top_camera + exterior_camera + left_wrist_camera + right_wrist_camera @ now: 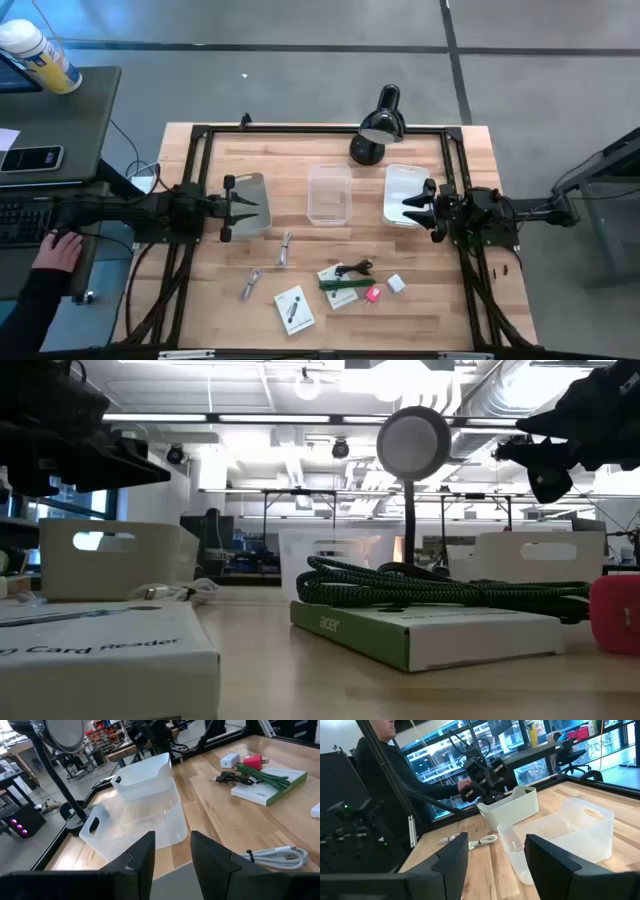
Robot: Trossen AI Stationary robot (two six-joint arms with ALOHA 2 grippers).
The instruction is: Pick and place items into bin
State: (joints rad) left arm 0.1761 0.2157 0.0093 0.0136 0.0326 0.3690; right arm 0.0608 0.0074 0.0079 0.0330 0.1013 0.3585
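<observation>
At the far left we see a person's hand (58,250) on a side desk. The left gripper (226,208) hangs over the left white bin (254,205), fingers spread and holding nothing. The clear bin (329,196) stands at table centre. Toward the table's near edge lie the white cable (285,248), a white card (294,309), the green box (341,288) carrying the black-green cable (352,269), the pink piece (373,294) and the white block (396,284). The right gripper (415,207) hovers over the right white bin (400,187), likewise released and empty.
</observation>
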